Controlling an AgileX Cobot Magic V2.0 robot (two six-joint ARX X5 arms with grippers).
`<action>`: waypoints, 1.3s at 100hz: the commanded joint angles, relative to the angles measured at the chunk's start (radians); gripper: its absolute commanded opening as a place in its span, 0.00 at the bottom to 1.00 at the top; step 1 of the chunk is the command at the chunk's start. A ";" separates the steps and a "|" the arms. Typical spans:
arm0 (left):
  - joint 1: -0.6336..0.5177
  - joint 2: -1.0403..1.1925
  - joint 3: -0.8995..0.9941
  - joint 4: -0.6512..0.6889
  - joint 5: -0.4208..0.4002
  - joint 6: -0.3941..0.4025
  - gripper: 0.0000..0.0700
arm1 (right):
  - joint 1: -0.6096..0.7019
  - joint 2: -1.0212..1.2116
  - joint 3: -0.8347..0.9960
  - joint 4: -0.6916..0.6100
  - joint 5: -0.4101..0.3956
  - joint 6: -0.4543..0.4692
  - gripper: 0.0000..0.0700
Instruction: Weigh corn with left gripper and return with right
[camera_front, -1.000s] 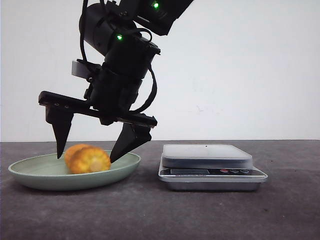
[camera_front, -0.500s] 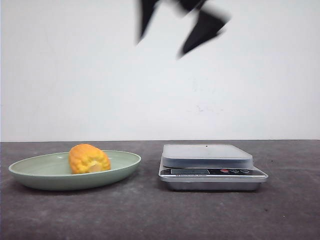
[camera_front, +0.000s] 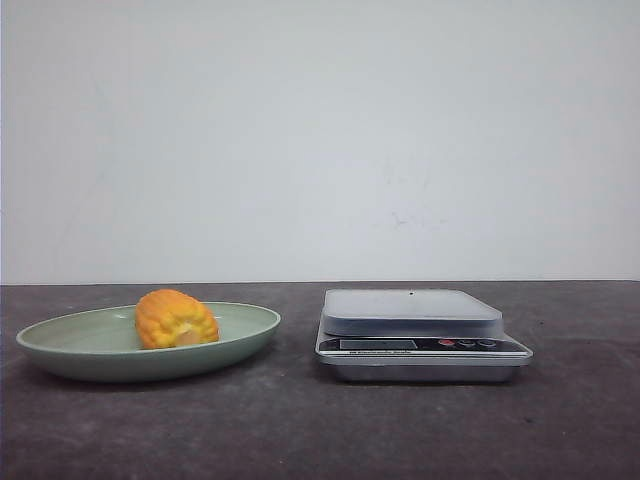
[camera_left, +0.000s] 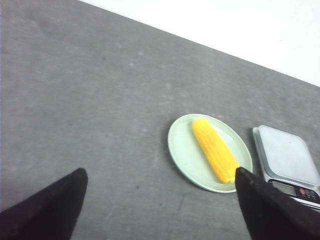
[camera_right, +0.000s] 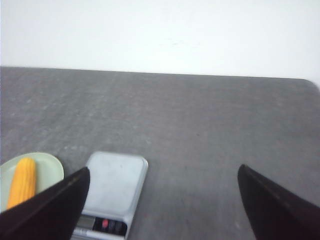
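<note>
The corn (camera_front: 176, 319) is a yellow-orange cob lying on the green plate (camera_front: 60, 345) at the left of the dark table. It also shows in the left wrist view (camera_left: 215, 149) and the right wrist view (camera_right: 22, 182). The silver scale (camera_front: 420, 330) stands to the right of the plate with nothing on its platform. No gripper shows in the front view. My left gripper (camera_left: 160, 200) is open and empty, high above the table, well back from the plate. My right gripper (camera_right: 162, 200) is open and empty, high above the table beside the scale (camera_right: 114, 184).
The scale's display and red button (camera_front: 447, 343) face the front. The white wall rises behind the table. The table's far right corner (camera_right: 310, 82) shows in the right wrist view.
The gripper that stood open around the corn on the plate has risen out of the front view. The corn stays on the plate.
</note>
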 joint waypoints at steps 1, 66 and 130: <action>0.000 -0.002 -0.012 0.032 0.012 0.008 0.79 | 0.002 -0.092 -0.064 -0.013 -0.019 0.058 0.83; 0.000 -0.002 -0.143 0.234 0.022 0.088 0.01 | 0.002 -0.543 -0.449 -0.002 -0.011 0.083 0.02; 0.000 -0.002 -0.143 0.242 0.023 0.080 0.02 | 0.002 -0.542 -0.449 -0.004 -0.017 0.084 0.02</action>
